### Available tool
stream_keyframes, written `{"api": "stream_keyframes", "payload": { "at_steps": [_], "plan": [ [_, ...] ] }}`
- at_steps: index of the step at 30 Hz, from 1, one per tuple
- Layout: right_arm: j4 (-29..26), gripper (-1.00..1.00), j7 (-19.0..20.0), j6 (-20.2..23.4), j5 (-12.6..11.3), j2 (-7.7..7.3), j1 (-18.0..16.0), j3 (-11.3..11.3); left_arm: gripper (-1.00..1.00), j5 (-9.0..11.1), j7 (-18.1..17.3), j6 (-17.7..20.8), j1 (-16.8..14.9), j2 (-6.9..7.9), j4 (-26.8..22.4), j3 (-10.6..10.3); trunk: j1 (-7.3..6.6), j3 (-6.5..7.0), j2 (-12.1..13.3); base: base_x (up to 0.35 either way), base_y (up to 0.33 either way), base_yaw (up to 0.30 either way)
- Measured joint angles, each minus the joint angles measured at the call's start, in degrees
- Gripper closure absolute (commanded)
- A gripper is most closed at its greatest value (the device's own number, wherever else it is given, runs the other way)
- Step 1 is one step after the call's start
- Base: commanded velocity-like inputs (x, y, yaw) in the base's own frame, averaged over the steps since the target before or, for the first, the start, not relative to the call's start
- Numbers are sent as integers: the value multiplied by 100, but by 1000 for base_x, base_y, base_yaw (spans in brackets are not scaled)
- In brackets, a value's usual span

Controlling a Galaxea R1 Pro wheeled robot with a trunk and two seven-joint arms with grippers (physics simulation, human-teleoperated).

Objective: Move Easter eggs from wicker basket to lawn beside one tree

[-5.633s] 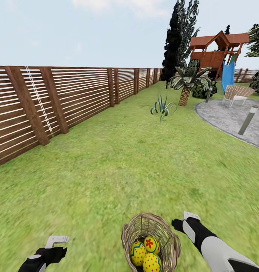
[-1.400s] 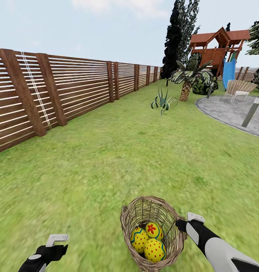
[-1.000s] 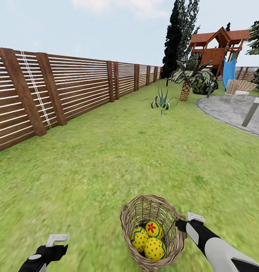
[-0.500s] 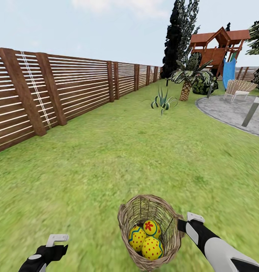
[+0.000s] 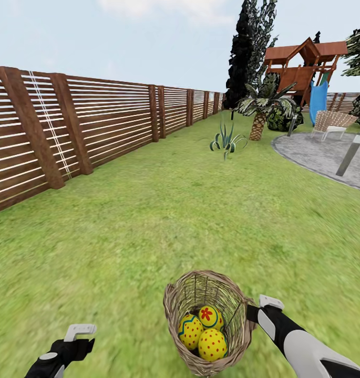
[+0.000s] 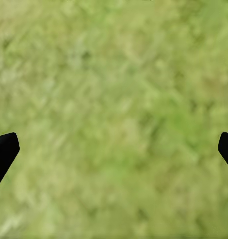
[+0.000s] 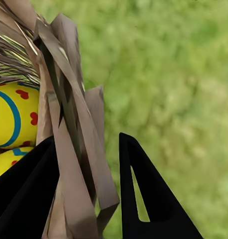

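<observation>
On the lawn (image 5: 148, 226) near the lower edge of the head view, the wicker basket (image 5: 208, 320) is seen tilted, with all three eggs (image 5: 203, 331) inside, touching one another. The right hand (image 5: 252, 314) is pinched on the basket's rim; in the right wrist view one finger is inside the weave (image 7: 69, 124) and the other finger (image 7: 143, 194) is outside, with rim strands clamped between. The left hand (image 5: 77, 336) is held spread over bare grass, well apart from the basket, with nothing gripped; the two dark fingertips (image 6: 4, 152) sit at opposite edges of the left wrist view.

Compared with half a second ago almost nothing is changed: the basket is held at the same spot and tilt, and the eggs are slightly resettled. Against 5.6 s ago the basket is raised higher in the view and the rim is now gripped. It is judged that the basket is being carried whole with the eggs; no egg is out yet, so the task is at an early stage.

Far off, a dark tall tree (image 5: 248, 47), a palm (image 5: 258, 113), a fence (image 5: 95, 126) and a patio (image 5: 327, 157) are seen. No pale grey trunk can be made out. The basket's bottom is cut off by the frame edge, so whether it touches the grass cannot be told. The right forearm is cropped.
</observation>
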Motion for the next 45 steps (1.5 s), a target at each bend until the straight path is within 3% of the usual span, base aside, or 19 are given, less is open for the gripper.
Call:
{"api": "stream_keyframes", "payload": {
  "at_steps": [41,43,45],
  "plan": [
    [-135,100,107,-81,-28,37,49,60,-100,-18,9,-9,0,-8,86,-46,-878,726,1603,0,0,-24],
    [-127,100,106,-65,-26,28,48,52,-100,-5,-12,67,-19,-6,-1,-52,-922,762,1683,0,0,0],
    [-127,100,106,-70,-31,28,51,40,-100,0,-22,376,-103,6,-277,-70,-966,798,1764,0,0,0]
  ]
}}
